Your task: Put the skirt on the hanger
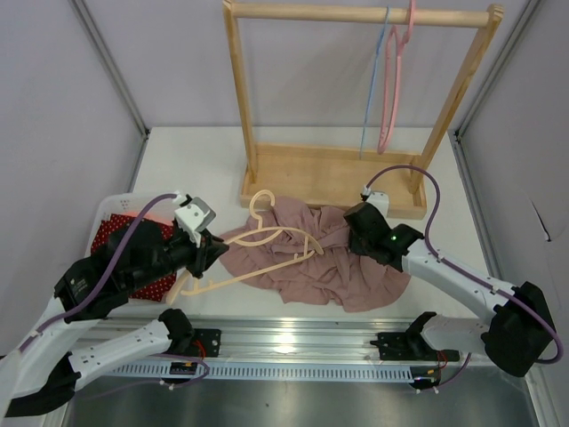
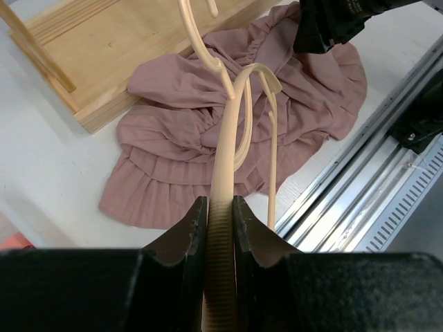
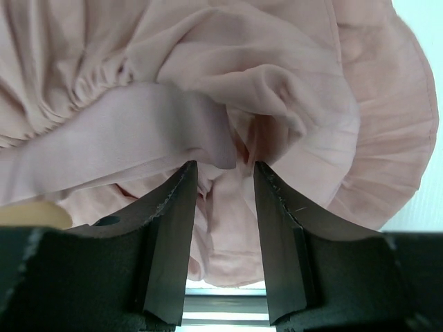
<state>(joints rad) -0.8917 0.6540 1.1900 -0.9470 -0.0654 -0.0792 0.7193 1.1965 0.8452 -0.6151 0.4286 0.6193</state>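
Cream plastic hanger [image 1: 267, 235] lies w/ long axis running left-right over the left part of the crumpled dusty-pink pleated skirt [image 1: 356, 276], hook toward the wooden rack [image 1: 329, 173]. Skirt sits on white table [image 1: 187, 160], just in front of rack base. Left wrist cam: left gripper [image 2: 220, 207] pinches hanger's arm. Right wrist cam only: right gripper [image 3: 221, 187] jaws spread, tips at gathered waistband folds.

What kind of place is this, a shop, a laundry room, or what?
Probably a robotics test cell: plain grey panel walls, an aluminium mounting rail along the table edge, and a small wooden clothes rack.
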